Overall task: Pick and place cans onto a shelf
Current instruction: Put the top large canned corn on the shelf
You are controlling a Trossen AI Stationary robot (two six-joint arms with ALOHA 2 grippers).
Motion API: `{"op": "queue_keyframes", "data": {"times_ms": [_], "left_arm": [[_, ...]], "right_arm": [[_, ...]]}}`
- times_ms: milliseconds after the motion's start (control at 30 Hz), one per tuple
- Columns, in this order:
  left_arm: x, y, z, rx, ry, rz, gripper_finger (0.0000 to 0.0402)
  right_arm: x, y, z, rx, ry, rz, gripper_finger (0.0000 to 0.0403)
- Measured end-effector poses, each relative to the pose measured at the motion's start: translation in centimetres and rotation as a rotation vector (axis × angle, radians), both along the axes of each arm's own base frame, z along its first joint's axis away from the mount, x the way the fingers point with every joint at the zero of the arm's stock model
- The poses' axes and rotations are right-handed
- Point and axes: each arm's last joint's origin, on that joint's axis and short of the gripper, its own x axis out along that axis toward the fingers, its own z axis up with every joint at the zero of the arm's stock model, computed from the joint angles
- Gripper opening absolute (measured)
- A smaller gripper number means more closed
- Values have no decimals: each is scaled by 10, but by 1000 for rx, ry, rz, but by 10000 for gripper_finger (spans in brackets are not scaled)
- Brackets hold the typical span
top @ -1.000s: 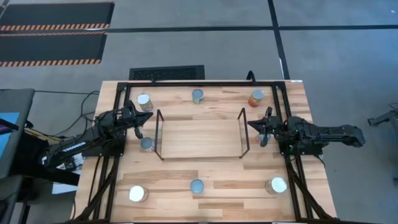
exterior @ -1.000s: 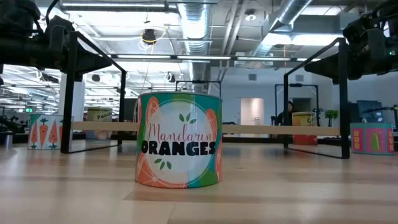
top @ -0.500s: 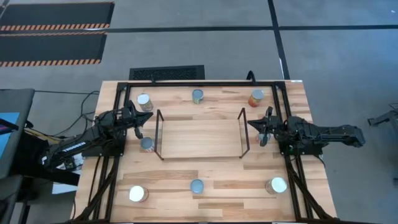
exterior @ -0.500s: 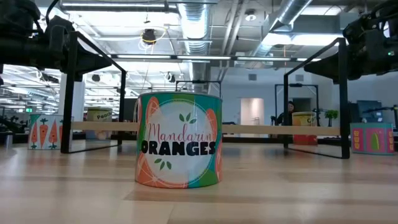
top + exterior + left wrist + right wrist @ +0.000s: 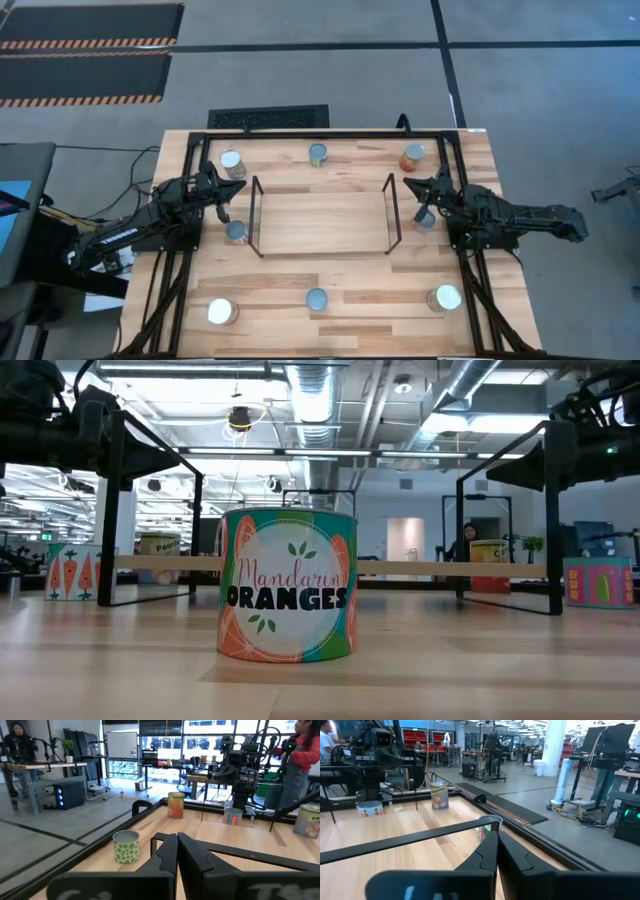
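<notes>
Both claws are pressed together, empty. The right claw partly hides a small blue-topped metal can beside the black wire shelf; the left claw waits opposite.

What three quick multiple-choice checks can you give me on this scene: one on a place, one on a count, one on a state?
1. Relative to the shelf, the Mandarin Oranges can stands:
A) on top of it
B) on the table, on the low camera's side of it
C) behind it

2. Cans on the shelf:
A) none
B) two
C) four

3. The left end effector is:
A) open
B) shut on a can
C) shut and empty

Answers:
1 B, the low view shows it on the tabletop nearer than the shelf.
2 A, the high view shows the shelf top bare.
3 C, the left wrist view shows the fingers together with nothing between them.
</notes>
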Motion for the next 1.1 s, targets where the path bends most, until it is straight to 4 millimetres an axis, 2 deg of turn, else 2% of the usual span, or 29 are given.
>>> {"op": "queue_keyframes", "data": {"times_ms": [467, 633, 733, 933, 1100], "left_arm": [[0, 0, 0, 0, 1, 0, 0], [0, 0, 0, 0, 1, 0, 0], [0, 0, 0, 0, 0, 0, 0], [0, 0, 0, -27, -10, -1, 0], [0, 0, 0, -30, -11, -2, 0]], "right_arm": [[0, 0, 4, -5, -41, 1, 33], [-3, -2, 23, -48, -152, -32, 28], [-8, -5, 42, -91, -186, -103, 10], [-4, -16, 60, -78, -63, -227, 5], [6, -30, 66, 8, 100, -310, 4]]}}
